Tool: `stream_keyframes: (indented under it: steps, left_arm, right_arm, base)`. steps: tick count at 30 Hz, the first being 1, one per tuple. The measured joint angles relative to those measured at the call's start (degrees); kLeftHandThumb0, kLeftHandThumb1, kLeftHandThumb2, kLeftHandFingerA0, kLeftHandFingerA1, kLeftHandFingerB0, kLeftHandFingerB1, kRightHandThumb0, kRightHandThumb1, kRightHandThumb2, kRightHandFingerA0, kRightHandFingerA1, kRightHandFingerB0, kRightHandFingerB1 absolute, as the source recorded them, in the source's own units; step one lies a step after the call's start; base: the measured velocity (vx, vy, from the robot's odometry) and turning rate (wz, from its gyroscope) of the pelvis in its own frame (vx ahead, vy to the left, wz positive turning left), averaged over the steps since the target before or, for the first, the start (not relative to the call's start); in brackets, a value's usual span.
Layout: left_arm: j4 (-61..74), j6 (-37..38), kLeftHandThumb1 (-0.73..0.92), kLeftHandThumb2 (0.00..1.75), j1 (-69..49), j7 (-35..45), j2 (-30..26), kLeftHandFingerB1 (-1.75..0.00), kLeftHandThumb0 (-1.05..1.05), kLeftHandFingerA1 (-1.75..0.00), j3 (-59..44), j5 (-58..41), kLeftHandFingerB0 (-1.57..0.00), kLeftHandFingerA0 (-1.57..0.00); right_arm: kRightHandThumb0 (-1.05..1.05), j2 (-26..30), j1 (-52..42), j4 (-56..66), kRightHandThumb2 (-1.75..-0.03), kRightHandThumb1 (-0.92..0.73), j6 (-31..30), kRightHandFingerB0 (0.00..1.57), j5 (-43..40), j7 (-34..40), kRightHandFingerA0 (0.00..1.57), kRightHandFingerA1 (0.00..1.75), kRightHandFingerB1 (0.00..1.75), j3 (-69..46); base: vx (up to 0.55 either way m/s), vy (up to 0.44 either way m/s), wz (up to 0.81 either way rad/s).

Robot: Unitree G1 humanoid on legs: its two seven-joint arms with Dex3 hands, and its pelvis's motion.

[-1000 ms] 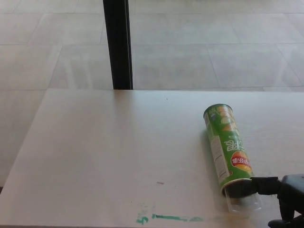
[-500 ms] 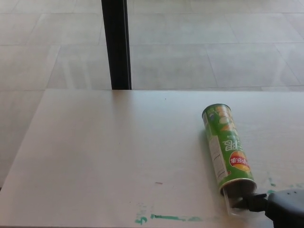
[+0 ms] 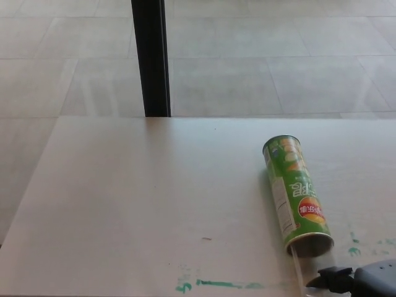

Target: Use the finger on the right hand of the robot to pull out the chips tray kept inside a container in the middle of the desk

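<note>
Head view is showing my right hand (image 3: 365,281) sitting at the near right corner of the picture, mostly cut off by the edge, with one black finger (image 3: 331,278) reaching left toward the near mouth of the green chips container (image 3: 296,193). The container is lying on its side on the counter (image 3: 136,198), right of the middle, its closed end pointing far and its open end facing me. A clear chips tray (image 3: 301,267) is poking out of that open end toward the near edge; it is faint and I am only making out a thin strip of it, so I cannot say how much is out. My fingertip is lying just beside that strip, near its near end. Whether the finger is hooking the tray or only resting next to it, I cannot tell, and I cannot tell how far my other fingers are spread.

I am judging the pull as under way but unfinished: part of the tray is clear of the container, the rest is looking to be inside.

Compared with a second ago, my finger is no longer at the container's mouth; my hand has been drawing back toward me and dropping lower in the picture. The container is staying almost where it was
</note>
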State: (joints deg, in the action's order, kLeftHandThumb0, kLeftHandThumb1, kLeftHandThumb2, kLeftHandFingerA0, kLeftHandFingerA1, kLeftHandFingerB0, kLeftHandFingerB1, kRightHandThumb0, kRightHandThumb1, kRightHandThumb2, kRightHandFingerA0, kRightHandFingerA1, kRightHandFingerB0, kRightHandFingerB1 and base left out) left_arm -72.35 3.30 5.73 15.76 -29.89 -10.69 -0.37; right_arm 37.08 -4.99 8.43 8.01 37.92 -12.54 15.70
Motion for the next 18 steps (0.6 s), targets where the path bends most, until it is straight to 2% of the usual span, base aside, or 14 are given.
stream_keyframes:
  steps: [4,5,8,9,11,14,18]
  left_arm:
    - [0.0,0.0,0.73,0.62,0.0,0.0,0.0,-0.54,-0.49,-0.63,-0.1,0.0,-0.54,-0.59]
    - [0.0,0.0,0.72,0.61,0.0,0.0,0.0,-0.6,-0.49,-0.66,-0.1,0.0,-0.61,-0.61]
    - [0.0,0.0,0.71,0.61,-0.1,0.0,0.0,-0.58,-0.49,-0.64,-0.1,0.0,-0.59,-0.6]
    - [0.0,0.0,0.72,0.61,-0.1,0.0,0.0,-0.58,-0.48,-0.66,-0.1,0.0,-0.57,-0.59]
    - [0.0,0.0,0.72,0.61,-0.2,0.0,0.0,-0.55,-0.48,-0.65,-0.1,0.0,-0.58,-0.61]
    - [0.0,0.0,0.71,0.61,-0.3,0.0,-0.1,-0.54,-0.49,-0.62,-0.1,0.0,-0.57,-0.6]
    - [-0.4,0.0,0.72,0.61,-0.3,0.0,-0.1,-0.54,-0.49,-0.64,-0.1,0.0,-0.55,-0.59]
  right_arm:
    - [-0.16,1.0,-2.2,1.3,-0.56,-0.54,1.3,0.47,-0.3,-0.1,0.9,1.18,0.47,-1.2]
    - [-0.16,1.1,-2.5,1.5,-0.56,-0.55,1.6,0.45,-0.3,-0.1,0.88,1.21,0.45,-1.4]
    - [-0.14,1.3,-3.8,3.0,-0.56,-0.54,1.8,0.47,-0.3,-0.5,0.91,1.21,0.46,-2.1]
    - [-0.15,1.3,-4.2,3.4,-0.56,-0.55,1.9,0.46,-0.3,-0.5,0.94,1.13,0.46,-2.3]
    - [-0.15,1.3,-4.9,3.6,-0.56,-0.55,2.3,0.46,-0.4,-0.5,0.93,1.2,0.47,-2.6]
    - [-0.15,1.3,-6.1,3.7,-0.57,-0.56,3.0,0.45,-0.9,-0.5,0.91,1.2,0.46,-2.9]
    - [-0.14,1.3,-7.4,4.5,-0.56,-0.54,3.4,0.46,-1.1,-0.5,0.95,1.17,0.47,-3.1]
  base:
    - [0.0,0.0,0.0]
    - [0.0,0.0,0.0]
    - [0.0,0.0,0.0]
    - [0.0,0.0,0.0]
    - [0.0,0.0,0.0]
    - [0.0,0.0,0.0]
    - [0.0,0.0,0.0]
